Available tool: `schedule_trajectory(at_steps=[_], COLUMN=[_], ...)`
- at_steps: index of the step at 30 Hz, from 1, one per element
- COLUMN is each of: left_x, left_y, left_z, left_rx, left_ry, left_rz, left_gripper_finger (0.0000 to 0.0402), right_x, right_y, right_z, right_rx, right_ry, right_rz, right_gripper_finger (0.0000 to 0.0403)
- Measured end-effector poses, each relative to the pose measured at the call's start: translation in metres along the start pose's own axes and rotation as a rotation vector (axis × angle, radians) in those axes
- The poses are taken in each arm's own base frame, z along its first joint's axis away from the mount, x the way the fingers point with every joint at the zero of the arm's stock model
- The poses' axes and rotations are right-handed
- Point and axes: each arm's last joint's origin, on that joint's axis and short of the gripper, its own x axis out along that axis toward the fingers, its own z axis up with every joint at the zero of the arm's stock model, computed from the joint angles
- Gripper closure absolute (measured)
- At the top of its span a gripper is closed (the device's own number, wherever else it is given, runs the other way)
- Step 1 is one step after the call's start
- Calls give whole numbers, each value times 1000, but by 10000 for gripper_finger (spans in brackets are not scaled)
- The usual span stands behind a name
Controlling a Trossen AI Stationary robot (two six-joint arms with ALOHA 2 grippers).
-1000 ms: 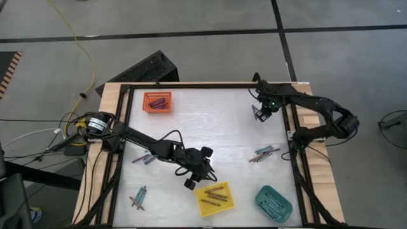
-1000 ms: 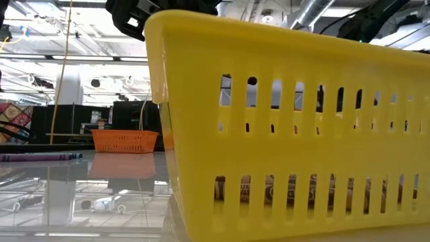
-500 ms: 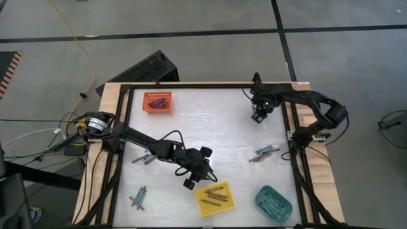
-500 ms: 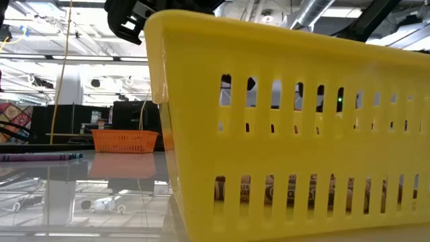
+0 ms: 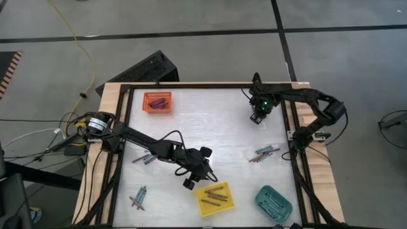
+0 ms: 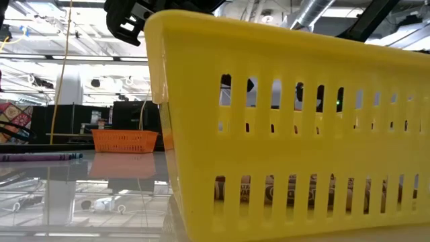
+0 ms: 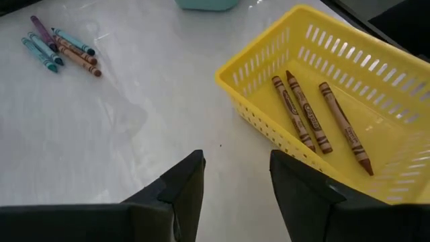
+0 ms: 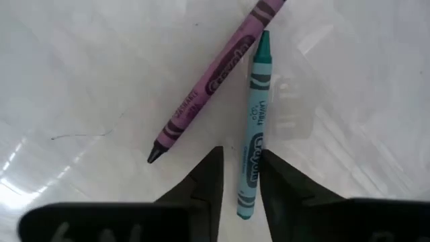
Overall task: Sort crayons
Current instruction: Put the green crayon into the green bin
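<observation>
your low view is almost filled by the yellow tray (image 6: 289,134), with brown crayons showing dimly through its lower slots. from above, that tray sits at the lower middle of the counter (image 5: 210,121), with the teal tray (image 5: 273,202) to its right at the lower right.

your left claw (image 7: 235,178) hangs just beside the yellow tray's near corner, fingers spread wide and holding nothing; past them you see three brown crayons (image 7: 316,121) lying side by side inside the tray. farther off, at the upper left of that wrist view, a small loose bunch of teal, brown and purple crayons (image 7: 60,48) lies on the counter.

from above, more loose crayons lie at the lower left (image 5: 138,198), left of centre (image 5: 145,158), and at the right edge (image 5: 264,152).

your right claw (image 8: 240,178) is down on the counter at the upper right of the high view. its fingers straddle the lower end of a teal crayon (image 8: 255,114), close on either side, but you cannot tell if they grip it. a purple crayon (image 8: 215,74) lies slanted beside it, near its tip.

the orange tray (image 5: 157,102) sits farthest, at the upper left.
</observation>
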Motion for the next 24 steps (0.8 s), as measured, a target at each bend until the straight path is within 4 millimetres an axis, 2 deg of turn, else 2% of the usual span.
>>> schedule_trajectory(at_steps=[14, 20, 24], left_x=[0, 0, 0], left_y=[0, -1, -1], left_z=[-2, -2, -3], left_rx=[-1, -3, -4], left_ry=[16, 20, 28], left_rz=[-4, -5, -7], left_gripper_finger=[242, 242, 242], right_x=[1, 1, 1], right_y=[-5, -6, -5], right_z=[-5, -7, -8], right_rx=[70, 111, 140], right_ry=[48, 65, 78], right_rz=[24, 30, 38], right_gripper_finger=[350, 393, 398])
